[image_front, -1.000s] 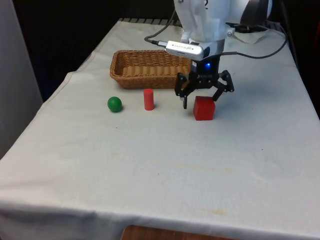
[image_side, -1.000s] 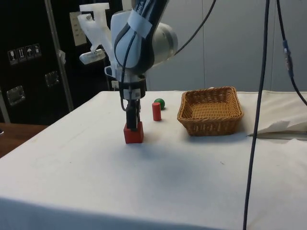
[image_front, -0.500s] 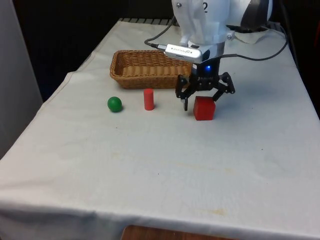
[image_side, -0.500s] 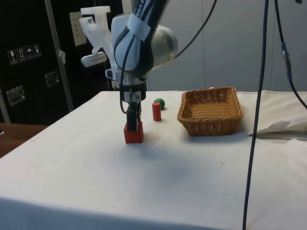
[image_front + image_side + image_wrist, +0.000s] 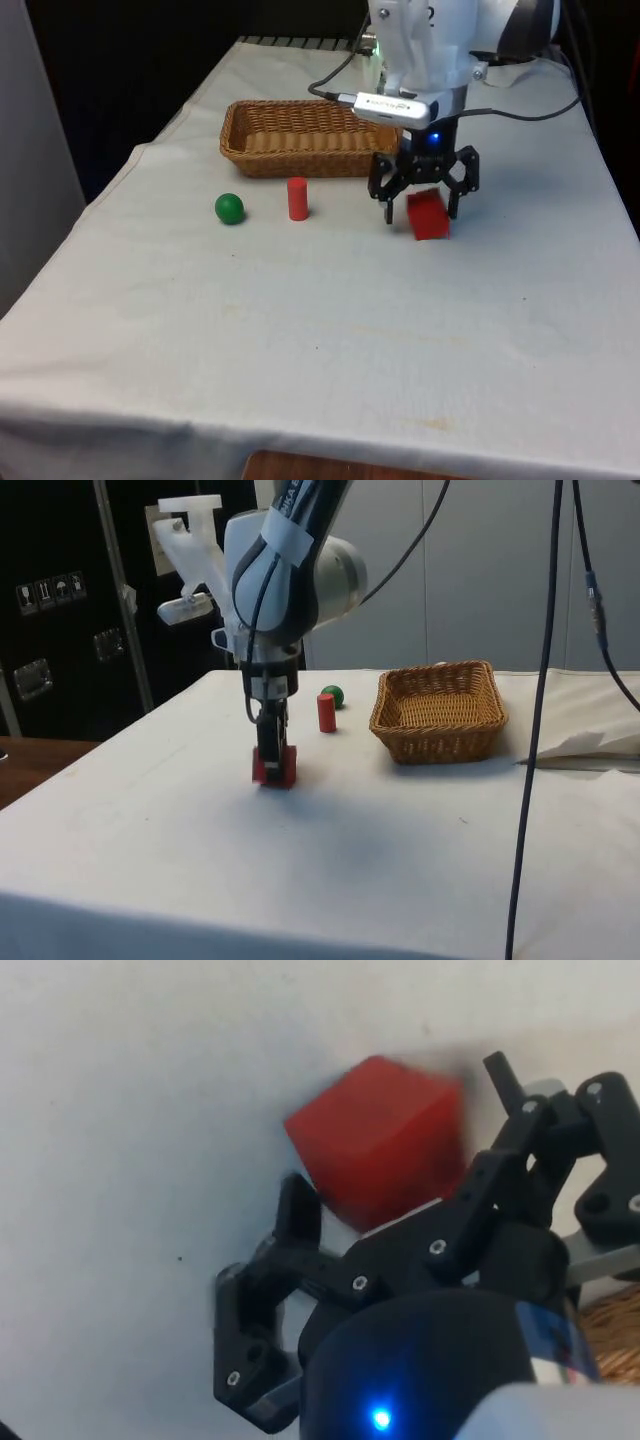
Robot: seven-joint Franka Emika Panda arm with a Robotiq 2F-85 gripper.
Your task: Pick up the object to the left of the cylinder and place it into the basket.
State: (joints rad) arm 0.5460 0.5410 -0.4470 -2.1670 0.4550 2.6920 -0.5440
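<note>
Between the spread fingers of the open gripper sits a tilted red cube. The green ball lies well apart from the gripper, beyond the red cylinder.

A small green ball sits alone on the white-clothed tabletop, left of centre in the front view and near the middle of the side view. A black cable trails across the cloth at the upper right. Brown wood shows below the cloth's front edge. Dark cabinets fill the side view's left.
</note>
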